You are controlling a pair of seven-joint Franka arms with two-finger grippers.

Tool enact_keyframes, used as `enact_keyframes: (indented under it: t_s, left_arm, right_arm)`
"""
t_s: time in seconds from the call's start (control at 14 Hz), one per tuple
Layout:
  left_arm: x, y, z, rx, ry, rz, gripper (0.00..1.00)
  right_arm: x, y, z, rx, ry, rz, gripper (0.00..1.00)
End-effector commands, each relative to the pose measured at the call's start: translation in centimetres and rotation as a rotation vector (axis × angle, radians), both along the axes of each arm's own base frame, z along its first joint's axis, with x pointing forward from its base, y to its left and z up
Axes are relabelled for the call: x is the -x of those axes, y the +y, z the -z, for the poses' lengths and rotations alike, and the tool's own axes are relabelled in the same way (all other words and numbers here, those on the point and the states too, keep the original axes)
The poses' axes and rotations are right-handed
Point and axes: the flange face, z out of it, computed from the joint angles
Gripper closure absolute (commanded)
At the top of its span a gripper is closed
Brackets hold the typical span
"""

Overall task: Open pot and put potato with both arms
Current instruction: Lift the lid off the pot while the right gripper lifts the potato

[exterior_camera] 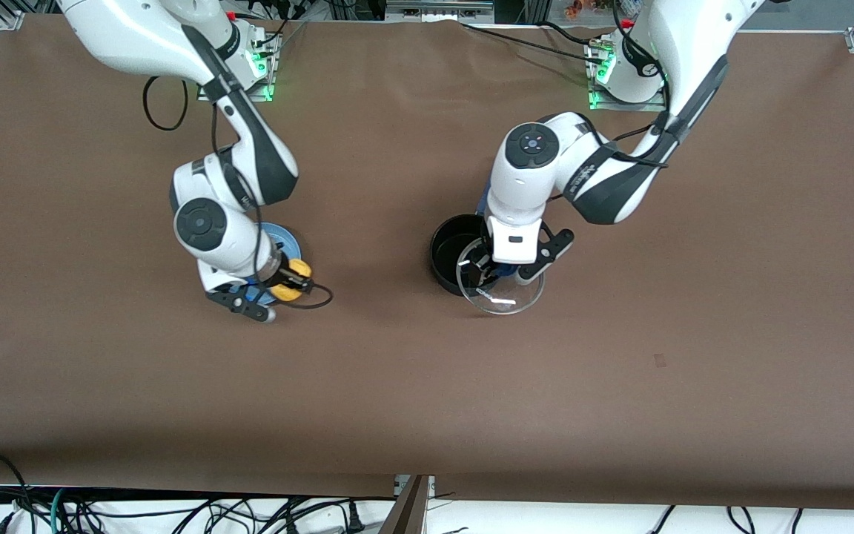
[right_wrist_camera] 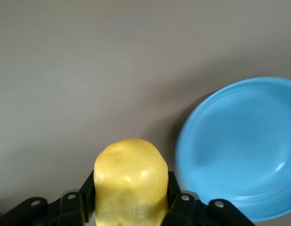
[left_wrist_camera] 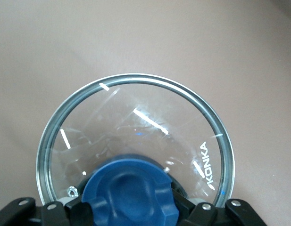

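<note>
Table [exterior_camera: 427,415]: one, brown.
Pot [exterior_camera: 451,256]: one, black, uncovered, mid-table.
Plate [exterior_camera: 284,239]: one, blue.
Lid [exterior_camera: 505,297]: one, knob [left_wrist_camera: 128,193] clamped by left gripper [exterior_camera: 497,273], overlapping the pot's rim.
Potato [exterior_camera: 290,280]: one, pinched in right gripper [exterior_camera: 286,282], beside the plate.

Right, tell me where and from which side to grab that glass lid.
Grip the lid by its blue knob, coming from above. The knob is its only raised part; the glass is smooth and domed. The left gripper already holds it that way, over the pot's rim.
</note>
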Motion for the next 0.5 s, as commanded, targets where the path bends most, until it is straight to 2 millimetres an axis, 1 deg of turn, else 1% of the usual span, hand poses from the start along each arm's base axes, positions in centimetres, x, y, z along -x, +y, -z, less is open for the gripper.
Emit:
enact_keyframes:
  t_s: [0.0,0.14,0.21,0.28,0.36,0.43]
  left_arm:
    - [-1.3,4.4,-3.9,0.025,0.043,0.116,0.55]
    - [-2.4,8.3,-6.1,0.04,0.075,0.179,0.55]
    - [-3.1,10.7,-7.3,0.052,0.076,0.194,0.55]
    - [-3.8,13.2,-8.5,0.065,0.068,0.21,0.55]
    - [-4.5,16.0,-9.3,0.07,0.065,0.233,0.55]
    - [-5.0,18.5,-9.8,0.074,0.07,0.256,0.55]
  right_arm:
    - [0.7,5.2,-1.5,-0.038,-0.019,0.051,0.71]
    - [1.7,8.0,-1.4,-0.046,-0.018,0.063,0.71]
    - [2.3,9.6,-1.4,-0.052,-0.021,0.072,0.71]
    - [2.9,11.6,-1.4,-0.067,-0.032,0.085,0.71]
    - [3.3,13.4,-1.5,-0.087,-0.051,0.108,0.71]
    - [3.7,15.1,-1.0,-0.108,-0.062,0.133,0.71]
